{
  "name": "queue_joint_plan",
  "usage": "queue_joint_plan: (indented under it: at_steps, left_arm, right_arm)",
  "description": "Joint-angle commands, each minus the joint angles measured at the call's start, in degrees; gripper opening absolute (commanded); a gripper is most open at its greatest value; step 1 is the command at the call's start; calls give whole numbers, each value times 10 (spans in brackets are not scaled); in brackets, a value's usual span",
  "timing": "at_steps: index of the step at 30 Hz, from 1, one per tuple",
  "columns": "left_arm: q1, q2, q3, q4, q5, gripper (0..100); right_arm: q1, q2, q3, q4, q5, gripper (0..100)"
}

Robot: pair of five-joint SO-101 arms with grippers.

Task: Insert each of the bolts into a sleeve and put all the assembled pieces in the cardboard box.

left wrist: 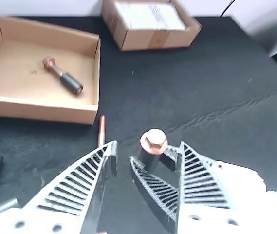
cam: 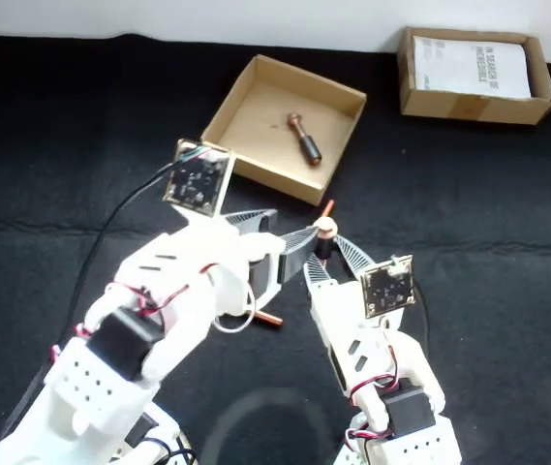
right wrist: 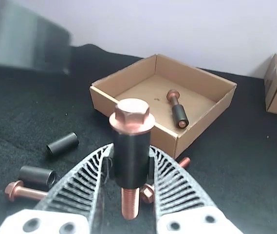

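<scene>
Sleeved bolt (right wrist: 131, 146) upright, head up, threaded end poking out below, pinched at the sleeve by the right fingers (right wrist: 154, 161) above the middle of the bench (cam: 43, 145). Left fingers (left wrist: 138, 166) spread, tips just beside that same piece; contact not possible to tell. Just beyond, toward the far edge, the open cardboard box (cam: 219, 116), one assembled piece (cam: 305, 139) lying inside. Loose bolt (cam: 328, 207) on the bench near the box's near wall. Also on the near side of the box, an empty sleeve (right wrist: 63, 143), a second sleeve (right wrist: 37, 176) and a bare bolt (right wrist: 24, 190) lying flat. At the far right corner, a smaller box (cam: 536, 102) holding paper.
</scene>
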Motion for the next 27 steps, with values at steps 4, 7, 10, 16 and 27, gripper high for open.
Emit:
queue_joint_plan:
  at_steps: [4, 7, 10, 16, 27]
  left_arm:
    - [-36, -68, -5, 1, -1, 30]
    - [-69, -85, -4, 13, -1, 22]
    - [-108, -104, -4, 41, -1, 23]
    - [-204, -159, 77, 58, -1, 23]
    - [-357, -384, 304, 57, -2, 24]
  right_arm:
    - [2, -12, 83, -31, -2, 7]
    - [2, -12, 80, -31, -2, 7]
    - [3, -11, 51, -29, -2, 7]
    - [8, -10, -37, 7, -3, 6]
    - [46, 190, -220, 55, -2, 6]
